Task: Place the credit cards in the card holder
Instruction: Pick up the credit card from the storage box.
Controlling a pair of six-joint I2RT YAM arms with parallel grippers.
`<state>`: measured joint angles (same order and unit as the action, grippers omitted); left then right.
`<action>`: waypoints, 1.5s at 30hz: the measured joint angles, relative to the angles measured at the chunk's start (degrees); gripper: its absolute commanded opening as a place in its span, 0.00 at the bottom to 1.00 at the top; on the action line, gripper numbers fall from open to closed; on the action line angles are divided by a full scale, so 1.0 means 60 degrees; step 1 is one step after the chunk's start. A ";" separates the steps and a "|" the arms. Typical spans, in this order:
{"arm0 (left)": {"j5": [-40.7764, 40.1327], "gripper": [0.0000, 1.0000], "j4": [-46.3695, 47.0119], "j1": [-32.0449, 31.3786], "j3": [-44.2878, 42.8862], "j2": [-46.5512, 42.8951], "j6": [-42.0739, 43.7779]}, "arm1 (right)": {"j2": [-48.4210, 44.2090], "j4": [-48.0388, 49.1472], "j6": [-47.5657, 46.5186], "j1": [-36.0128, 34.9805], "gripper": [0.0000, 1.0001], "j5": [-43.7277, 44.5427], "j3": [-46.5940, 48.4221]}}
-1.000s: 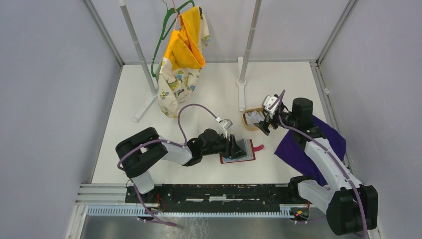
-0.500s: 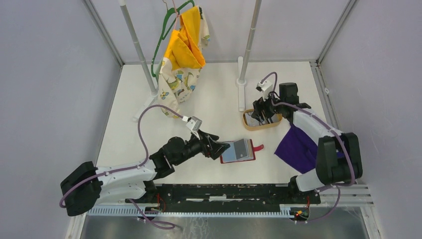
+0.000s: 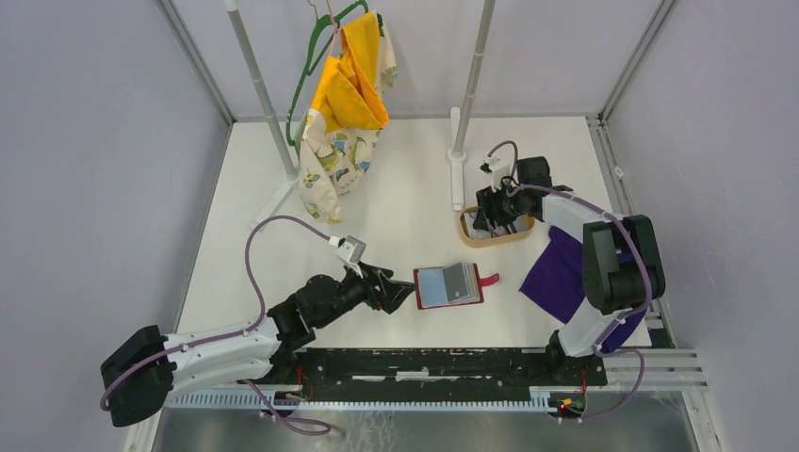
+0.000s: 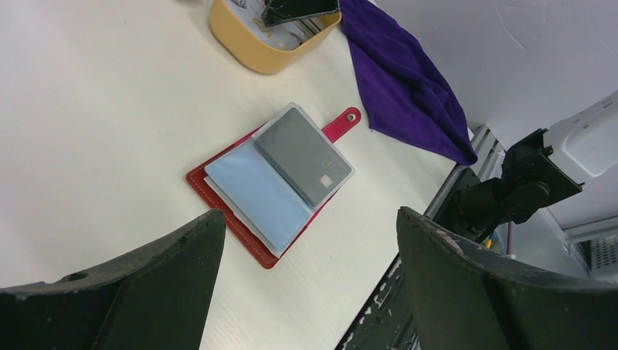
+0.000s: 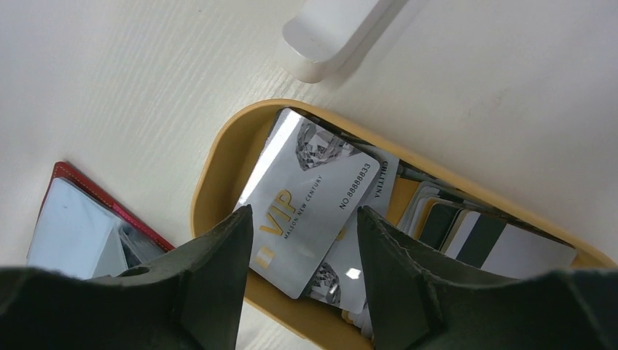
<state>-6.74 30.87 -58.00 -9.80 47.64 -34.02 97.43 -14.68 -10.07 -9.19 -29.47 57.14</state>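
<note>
left gripper [image 4: 306, 219]: jaws wide, holding nothing, just beside the card holder [image 4: 218, 191]. the holder lies open and flat on the bench [image 4: 109, 109], sleeves up for loading. a pale blue card [image 4: 251, 193] and a grey card [image 4: 302, 157] already sit in them.

right gripper [image 5: 302, 211]: jaws part-way apart over the wooden tray [image 5: 211, 168], straddling the top silver card [image 5: 310, 200], nothing clamped. i judge this a pick position. legible: "vip", "maison new century", "no.8888833". other credit cards [image 5: 466, 240] lie stacked beneath.
</note>
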 measured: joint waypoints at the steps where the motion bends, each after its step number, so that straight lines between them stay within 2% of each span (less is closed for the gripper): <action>1: -0.0044 0.92 -0.0036 0.0000 0.0000 -0.0004 0.0004 | 0.0018 0.0004 0.0058 0.0000 0.57 -0.0015 0.0000; 7: -0.0127 0.92 -0.0095 0.0000 0.0004 0.0007 0.0004 | 0.0153 0.0157 0.0397 0.0087 0.51 -0.0514 -0.0015; 14: -0.0142 0.92 -0.0069 0.0000 0.0004 0.0262 0.0004 | 0.0153 0.0790 0.1322 0.0124 0.41 -0.1880 -0.0528; 28: -0.0131 0.92 0.0044 0.0000 0.0004 0.1013 0.0004 | 0.0004 0.2229 0.3235 0.0240 0.37 -0.4350 -0.1359; 33: -0.0113 0.92 0.0153 0.0000 0.0000 0.1213 0.0004 | 0.0004 0.1825 0.2863 0.0240 0.41 -0.4084 -0.1337; 45: -0.0058 0.91 0.0306 0.0000 -0.0109 0.1388 0.0004 | 0.0197 0.1064 0.2280 -0.0164 0.45 -0.3632 -0.1126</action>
<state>-7.09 32.71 -58.00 -10.46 55.96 -34.00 98.61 -8.29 3.62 -10.17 -51.27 50.39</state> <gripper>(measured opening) 0.916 0.428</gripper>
